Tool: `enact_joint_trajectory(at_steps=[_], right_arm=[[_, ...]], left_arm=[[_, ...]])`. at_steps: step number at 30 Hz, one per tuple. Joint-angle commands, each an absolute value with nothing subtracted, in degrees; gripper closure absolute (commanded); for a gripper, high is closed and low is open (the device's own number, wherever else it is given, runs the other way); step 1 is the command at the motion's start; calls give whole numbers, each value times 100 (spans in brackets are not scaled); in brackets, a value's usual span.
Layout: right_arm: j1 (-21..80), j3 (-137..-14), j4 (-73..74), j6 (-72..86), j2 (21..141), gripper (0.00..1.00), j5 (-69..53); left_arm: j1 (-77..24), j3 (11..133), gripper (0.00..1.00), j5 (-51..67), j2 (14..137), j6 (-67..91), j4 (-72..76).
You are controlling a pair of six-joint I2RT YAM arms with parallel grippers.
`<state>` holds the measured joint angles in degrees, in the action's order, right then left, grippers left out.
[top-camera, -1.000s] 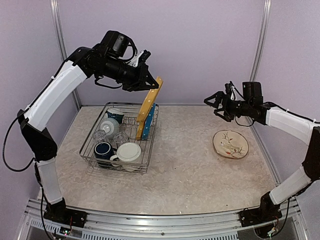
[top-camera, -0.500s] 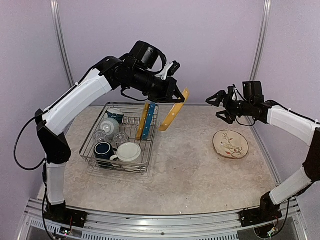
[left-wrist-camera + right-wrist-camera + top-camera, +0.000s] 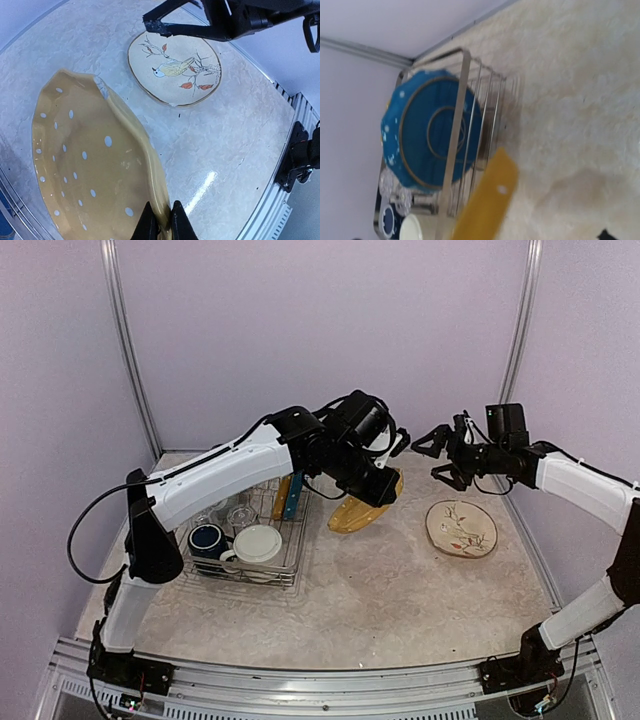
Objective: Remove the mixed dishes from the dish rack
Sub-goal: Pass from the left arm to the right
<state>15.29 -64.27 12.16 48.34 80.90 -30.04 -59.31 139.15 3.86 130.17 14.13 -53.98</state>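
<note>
The left hand (image 3: pixel 160 222) pinches the yellow plate (image 3: pixel 85 165) by its rim, so pass it to the right hand.

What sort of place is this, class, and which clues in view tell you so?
Probably a robotics lab test cell, not a kitchen: a left arm and right arm bolted to a metal rail, plain lilac walls with metal posts, and a dish rack on a marble-look table.

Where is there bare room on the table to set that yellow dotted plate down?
Bare table between the dish rack and the bird plate, and the wide near strip in front of both. Inside the rack is crowded.
</note>
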Motion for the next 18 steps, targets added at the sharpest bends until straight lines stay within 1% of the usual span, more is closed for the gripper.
enact_joint_trajectory(at_steps=[1,4,7,11,12,13,14,16,18], right_arm=[[1664,-6125,1371,4581,8217,0,-3451],[1720,-5949,1281,4562,8346,0,-3734],[1788,-5801,1145,4572,8532,4,-4007],[1862,-5534,738,4791,8686,13,-4347],[1871,-5438,453,4928,8699,15,-4457],[1872,-5175,-125,5335,8733,19,-4683],[1872,-5071,-375,5502,8761,21,-4768],[1869,-4936,-694,5756,8827,26,-4891],[1872,-4861,-913,5900,8882,30,-4986]], left_arm=[[-6208,14061,100,-409,13055,747,-4716],[-6327,14056,100,-624,13198,598,-4690],[-6417,14057,100,-797,13324,463,-4660],[-6531,14052,100,-1009,13446,317,-4648],[-6551,14051,100,-1102,13483,276,-4645],[-6611,14052,100,-1237,13557,180,-4639],[-6637,14051,100,-1302,13580,142,-4633],[-6687,14044,100,-1371,13626,73,-4624],[-6716,14029,100,-1424,13681,20,-4624]])
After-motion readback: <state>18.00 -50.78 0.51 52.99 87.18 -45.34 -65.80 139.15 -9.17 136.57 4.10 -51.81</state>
